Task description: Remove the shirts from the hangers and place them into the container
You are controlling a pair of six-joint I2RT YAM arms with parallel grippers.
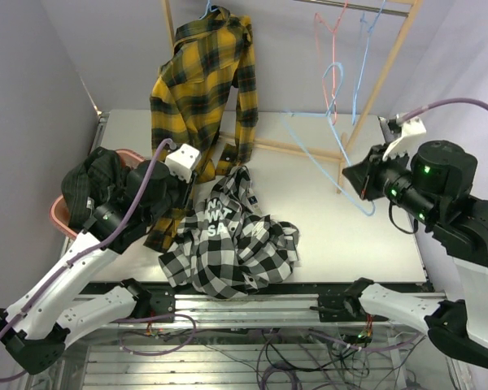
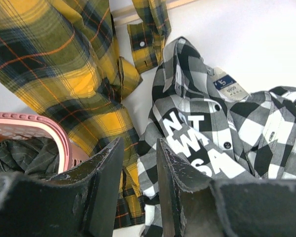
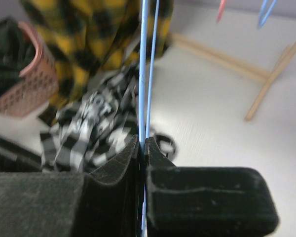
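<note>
Nearest the arm bases, the black-and-white checked flannel shirt lay crumpled on the white table, off any hanger, its white lettered patch facing up. It was soft, light cloth that would sag and trail from whatever point was pinched. The bunched collar by the neck label looked the best hold, since it offered several layers to bite.

Just beyond it, the left gripper hovered with its jaws apart and nothing between them. The shirt lay below and a little to the right of its fingers. The salmon-pink slotted plastic basket sat close on the left, already holding a dark garment.

Across the table, the right gripper was clamped tight on the thin light blue wire hanger, springy and slick, which carried no shirt.

Farther back, the yellow-and-black plaid flannel shirt hung from what seemed a second blue hook on the light wooden rack, its hem draping down to the table beside the basket. It was equally limp, and one cuff rested touching the checked shirt. A pink-red wire hanger dangled bare at the rear.
</note>
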